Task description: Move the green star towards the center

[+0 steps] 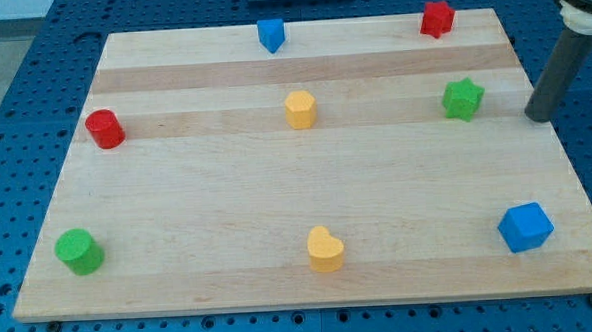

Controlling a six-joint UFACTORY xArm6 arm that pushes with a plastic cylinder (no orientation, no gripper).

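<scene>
The green star (462,99) sits on the wooden board (227,189) near its right edge, in the upper half of the view. My tip (540,116) is at the board's right edge, to the right of the green star and slightly lower in the view, apart from it with a clear gap. The rod rises from there towards the view's top right corner.
A red star-like block (436,19) at the top right, a blue block (270,34) at the top middle, a yellow block (300,110) mid-board, a red cylinder (104,128) left, a green cylinder (79,252) bottom left, a yellow heart (325,250) bottom middle, a blue cube (525,227) bottom right.
</scene>
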